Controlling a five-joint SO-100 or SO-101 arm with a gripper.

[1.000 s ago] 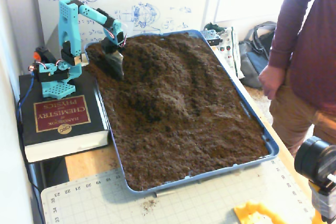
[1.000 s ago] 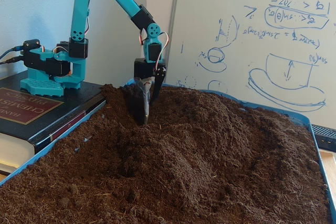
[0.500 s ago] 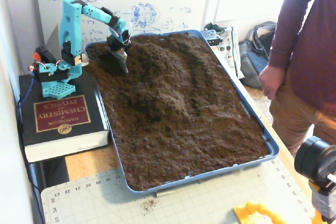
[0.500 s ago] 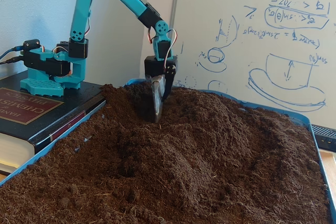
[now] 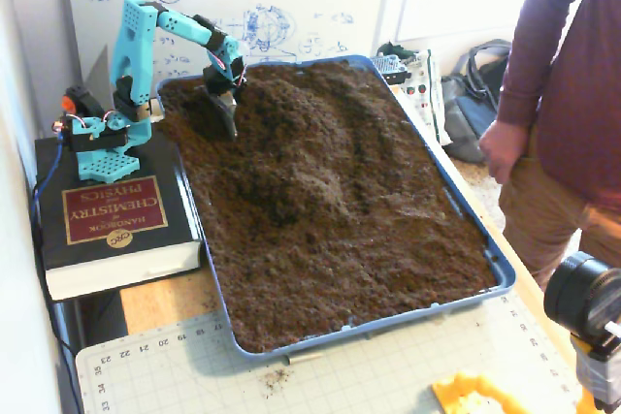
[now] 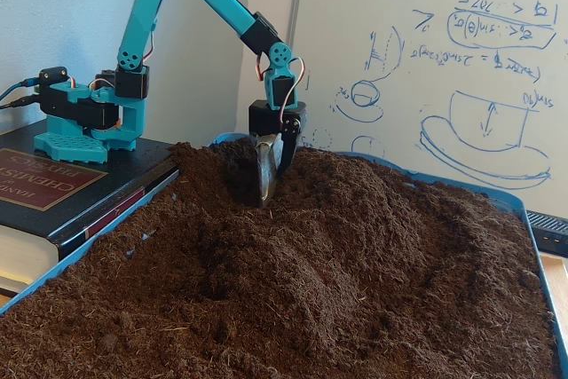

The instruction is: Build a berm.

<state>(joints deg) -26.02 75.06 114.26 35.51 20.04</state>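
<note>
A blue tray (image 5: 456, 203) (image 6: 497, 197) is filled with loose dark brown soil. The berm (image 5: 325, 118) (image 6: 382, 210) is a raised, uneven ridge that runs from the tray's back toward its middle. In front of it lies a darker hollow (image 5: 281, 196) (image 6: 213, 286). The teal arm reaches over the tray's back left corner. Its gripper (image 5: 223, 123) (image 6: 264, 194) points straight down, with a grey blade-like finger tip in the soil at the ridge's left end. The jaws look shut with nothing held.
The arm's base stands on a thick black book (image 5: 107, 215) (image 6: 44, 179) left of the tray. A person (image 5: 563, 113) stands at the right side. A camera (image 5: 582, 298), a cutting mat (image 5: 369, 375) and a yellow object (image 5: 475, 397) lie in front. A whiteboard (image 6: 444, 68) is behind.
The gripper has moved away from the arm's base along the back of the tray and lifted slightly. Soil at its old spot looks scraped.
</note>
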